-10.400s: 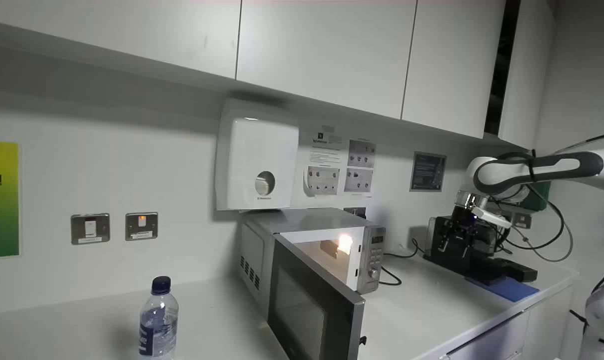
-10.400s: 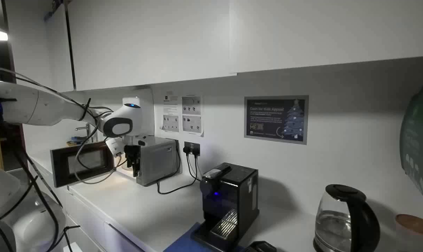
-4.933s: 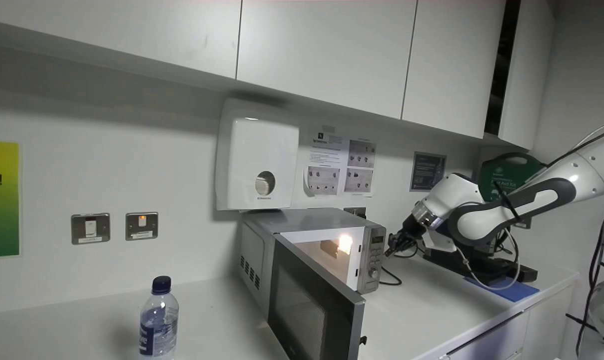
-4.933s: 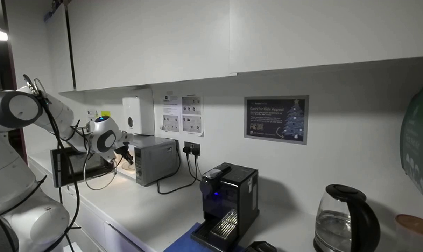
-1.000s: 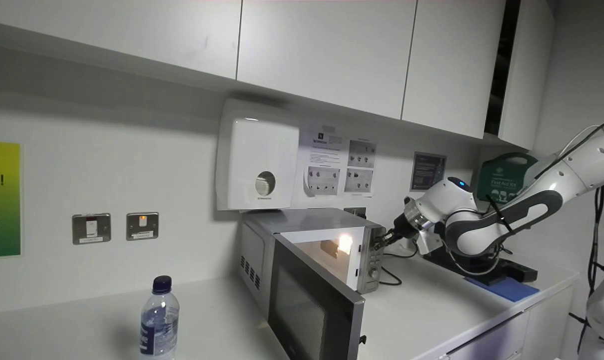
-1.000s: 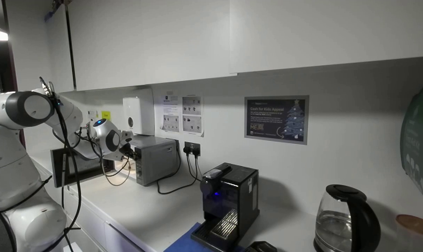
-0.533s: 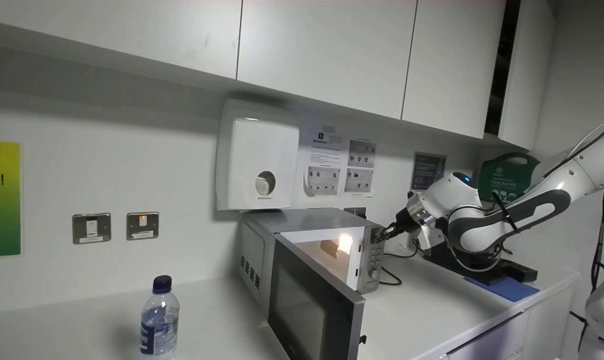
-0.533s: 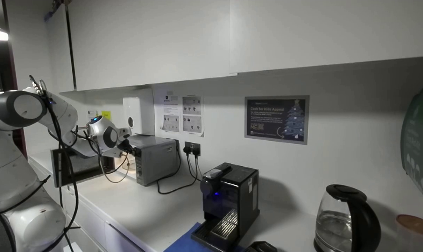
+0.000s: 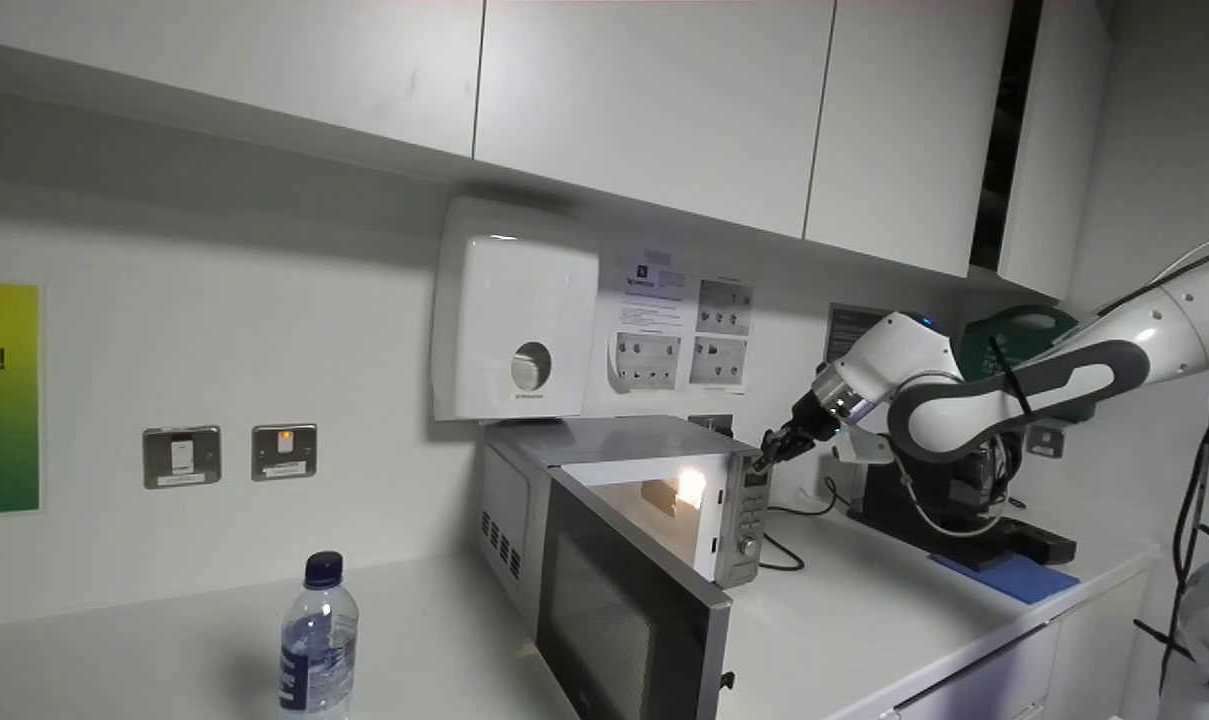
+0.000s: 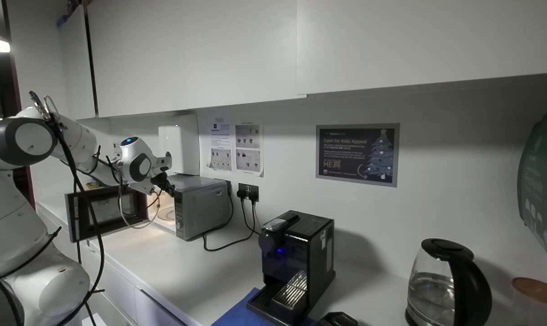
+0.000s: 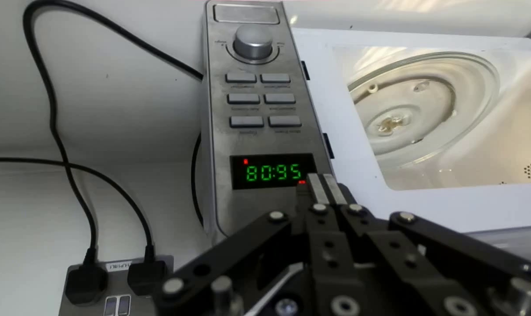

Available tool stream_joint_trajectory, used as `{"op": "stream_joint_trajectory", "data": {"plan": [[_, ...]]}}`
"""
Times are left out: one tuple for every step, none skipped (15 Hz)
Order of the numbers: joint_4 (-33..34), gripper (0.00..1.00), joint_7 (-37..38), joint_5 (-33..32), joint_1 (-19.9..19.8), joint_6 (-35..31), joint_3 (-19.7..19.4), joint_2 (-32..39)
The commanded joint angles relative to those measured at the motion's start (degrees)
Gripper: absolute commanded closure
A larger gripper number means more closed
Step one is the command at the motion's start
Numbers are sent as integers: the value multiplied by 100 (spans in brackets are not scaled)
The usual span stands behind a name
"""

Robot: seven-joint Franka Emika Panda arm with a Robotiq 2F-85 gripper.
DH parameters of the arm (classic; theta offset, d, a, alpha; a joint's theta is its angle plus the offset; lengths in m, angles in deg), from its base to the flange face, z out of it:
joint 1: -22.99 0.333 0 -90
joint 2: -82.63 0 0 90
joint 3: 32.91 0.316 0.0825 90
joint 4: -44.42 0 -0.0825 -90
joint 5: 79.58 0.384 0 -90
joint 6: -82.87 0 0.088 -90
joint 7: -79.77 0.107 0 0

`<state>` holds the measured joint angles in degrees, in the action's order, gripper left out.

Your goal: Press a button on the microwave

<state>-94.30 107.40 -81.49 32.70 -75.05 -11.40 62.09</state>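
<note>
The silver-grey microwave (image 9: 604, 438) stands on the counter with its dark door (image 9: 614, 600) swung outward and its inside lit; its side (image 10: 205, 208) shows in an exterior view. On its narrow control panel (image 11: 219, 145) the wrist view shows several grey buttons (image 11: 284, 121), a round knob (image 11: 253, 41) and a display (image 11: 269, 171) with lit green digits. My gripper (image 11: 322, 176) is shut with nothing between its fingers. Its tips overlap the display's corner, away from the buttons; whether they touch the panel I cannot tell. In both exterior views the gripper (image 9: 761, 466) is at the panel's upper part.
A water bottle (image 9: 319, 640) stands on the counter behind the door. A black coffee machine (image 10: 318, 258), cables (image 10: 219, 248) and a glass kettle (image 10: 445, 280) are further along. The white wall box (image 9: 524, 310) hangs above the microwave, beneath the cupboards (image 9: 644, 110).
Over the last second my gripper has risen along the control panel, from the button area to around the display. It has stayed shut. The microwave and its door have not moved.
</note>
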Motion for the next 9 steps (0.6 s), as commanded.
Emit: {"op": "stream_joint_trajectory", "data": {"plan": [[286, 100, -416, 904, 453, 1102, -395, -337], [350, 100, -468, 1153, 533, 1473, -481, -428], [404, 100, -477, 1324, 563, 1841, -537, -530], [467, 100, -478, 1477, 587, 2216, -588, -634], [526, 100, -442, 1560, 572, 2581, -613, -734], [560, 100, -422, 1639, 558, 2946, -640, -847], [598, 100, -395, 1685, 525, 3251, -649, -943], [600, 100, -369, 1705, 488, 3511, -657, -1056], [615, 100, -349, 1737, 465, 3747, -671, -1142]]}}
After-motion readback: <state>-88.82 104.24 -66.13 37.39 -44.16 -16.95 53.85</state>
